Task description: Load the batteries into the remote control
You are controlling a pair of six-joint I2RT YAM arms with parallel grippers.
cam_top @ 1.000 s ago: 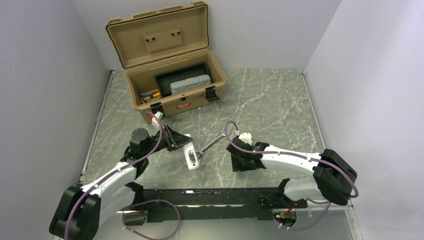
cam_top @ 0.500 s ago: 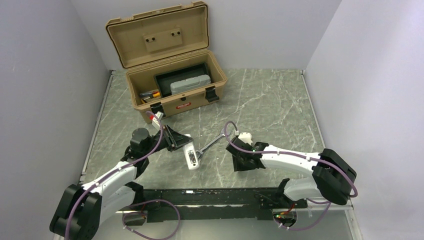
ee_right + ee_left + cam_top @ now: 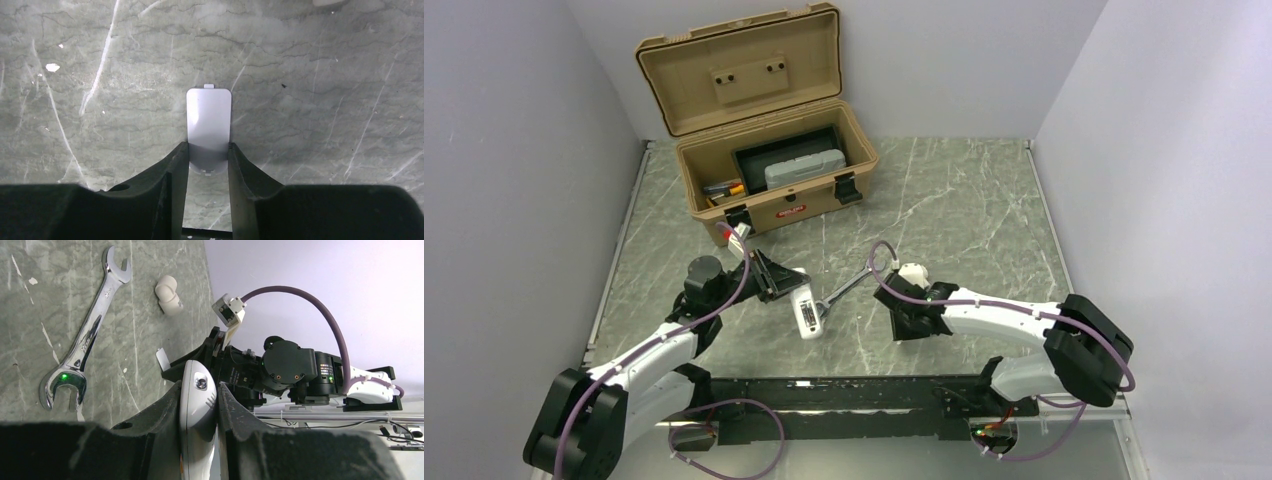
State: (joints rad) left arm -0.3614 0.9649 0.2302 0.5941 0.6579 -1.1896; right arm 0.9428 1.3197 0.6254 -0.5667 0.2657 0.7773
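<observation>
My left gripper (image 3: 198, 390) (image 3: 790, 291) is shut on the remote control (image 3: 197, 412), a slim white bar held by its sides above the table. In the top view the remote control (image 3: 805, 317) points toward the near edge with its dark recess facing up. My right gripper (image 3: 208, 146) (image 3: 911, 320) is down at the table. Its two fingertips press the sides of a small flat white cover plate (image 3: 208, 112) lying on the marble. I can make out no batteries for certain; what is in the recess is too small to read.
A silver wrench (image 3: 845, 291) (image 3: 92, 335) lies between the arms, with a small white curved piece (image 3: 913, 272) (image 3: 168, 295) beyond it. An open tan toolbox (image 3: 796, 208) stands at the back left, holding a grey case and small orange and yellow items.
The right gripper's jaws have closed in on the cover plate, and that arm has shifted slightly left. The left arm and the remote control have stayed still.
</observation>
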